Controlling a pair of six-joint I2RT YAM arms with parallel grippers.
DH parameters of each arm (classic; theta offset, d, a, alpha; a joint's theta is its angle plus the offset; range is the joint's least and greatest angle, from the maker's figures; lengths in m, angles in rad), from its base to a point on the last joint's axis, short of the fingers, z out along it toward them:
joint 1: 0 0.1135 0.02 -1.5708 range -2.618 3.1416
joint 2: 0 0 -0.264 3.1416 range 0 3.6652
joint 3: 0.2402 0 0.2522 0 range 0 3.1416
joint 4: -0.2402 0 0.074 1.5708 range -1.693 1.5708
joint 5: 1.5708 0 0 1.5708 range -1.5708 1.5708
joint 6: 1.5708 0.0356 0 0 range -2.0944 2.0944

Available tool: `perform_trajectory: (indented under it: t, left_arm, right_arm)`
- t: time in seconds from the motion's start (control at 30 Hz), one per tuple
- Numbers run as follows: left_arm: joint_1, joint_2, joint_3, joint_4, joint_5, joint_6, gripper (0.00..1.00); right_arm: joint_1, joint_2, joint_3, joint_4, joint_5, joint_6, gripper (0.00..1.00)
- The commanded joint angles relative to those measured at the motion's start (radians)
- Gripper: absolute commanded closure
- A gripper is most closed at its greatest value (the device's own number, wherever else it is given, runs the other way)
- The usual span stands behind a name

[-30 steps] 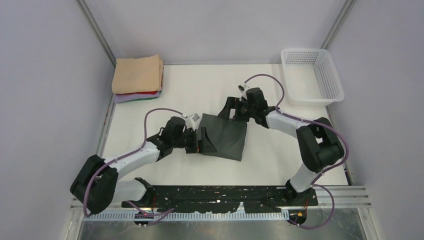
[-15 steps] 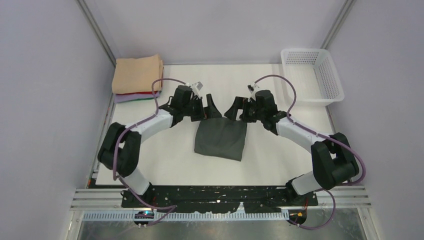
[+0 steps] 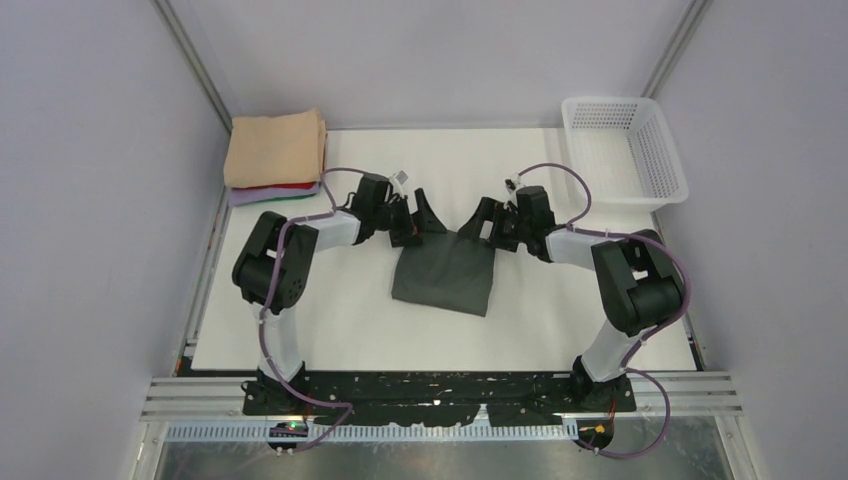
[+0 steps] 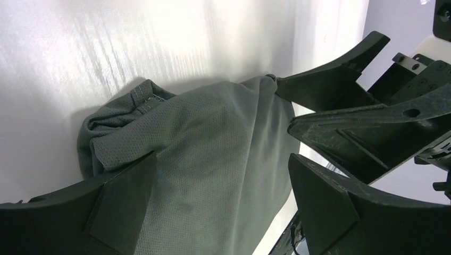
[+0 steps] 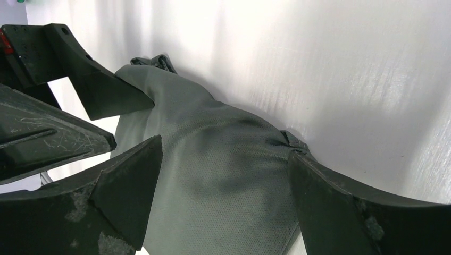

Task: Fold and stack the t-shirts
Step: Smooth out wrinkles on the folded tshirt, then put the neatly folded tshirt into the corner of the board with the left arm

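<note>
Far-left table (image 3: 330, 320) corner: folded stack (image 3: 275, 148). Elbow raised, left arm (image 3: 272, 262) doubled back. The left gripper (image 3: 420, 222) sits over the grey shirt (image 3: 445, 282)'s far edge, mid-table, and the right gripper (image 3: 478, 228) mirrors it. Both spread wide, holding nothing. Only the wrist views show fingertips (image 4: 291, 87) touching the bunched corners.

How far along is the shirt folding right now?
Done: a stack of folded shirts, peach on top, sits at the back left corner. In hand: the grey shirt lies folded mid-table, with the left pincer and right pincer open at its far edge. Left: probably moving it onto the stack.
</note>
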Motion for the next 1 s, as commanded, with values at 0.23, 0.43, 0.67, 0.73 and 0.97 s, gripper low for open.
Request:
perform_trajectory:
  t: [0.23, 0.43, 0.67, 0.73, 0.97]
  left_arm:
    - [-0.004, -0.348, -0.155, -0.088, -0.113, 0.059, 0.01]
    - [-0.004, -0.467, -0.194, -0.299, -0.319, 0.135, 0.00]
    - [-0.004, -0.346, -0.146, -0.374, -0.314, 0.177, 0.00]
    - [-0.006, -0.303, -0.138, -0.365, -0.290, 0.175, 0.05]
    - [-0.045, -0.185, -0.097, -0.345, -0.243, 0.158, 0.17]
  right_arm:
    - [-0.009, -0.219, -0.002, -0.136, 0.097, -0.087, 0.04]
    - [-0.045, -0.421, -0.099, -0.220, 0.178, -0.126, 0.04]
    - [-0.082, -0.630, -0.202, -0.283, 0.214, -0.136, 0.05]
    - [-0.086, -0.663, -0.207, -0.300, 0.223, -0.143, 0.05]
    - [-0.089, -0.671, -0.209, -0.309, 0.223, -0.156, 0.04]
